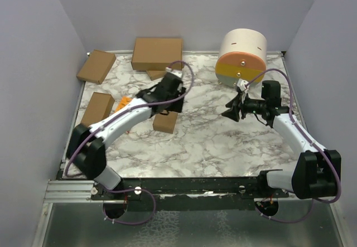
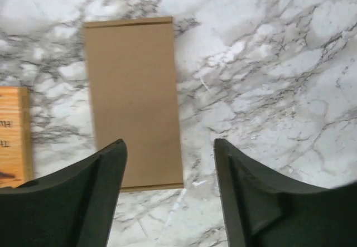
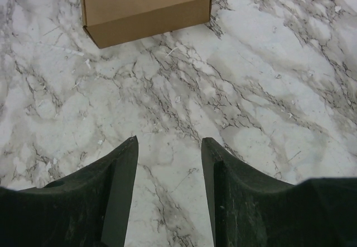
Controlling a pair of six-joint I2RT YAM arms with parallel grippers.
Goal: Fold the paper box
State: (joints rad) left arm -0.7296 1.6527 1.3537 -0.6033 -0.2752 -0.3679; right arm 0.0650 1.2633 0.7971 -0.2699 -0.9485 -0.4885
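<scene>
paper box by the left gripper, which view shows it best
Left wrist: the paper box lies almost whole, seen from above. The top view has the left arm covering part of it; the right wrist view crops its far edge.

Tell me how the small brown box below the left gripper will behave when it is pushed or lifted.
The box looks like thin cardboard, closed and probably hollow, so likely light and easy to dent under a hard squeeze. It lies flat on its broad face, so it should slide on the smooth marble table rather than tip or roll.
</scene>
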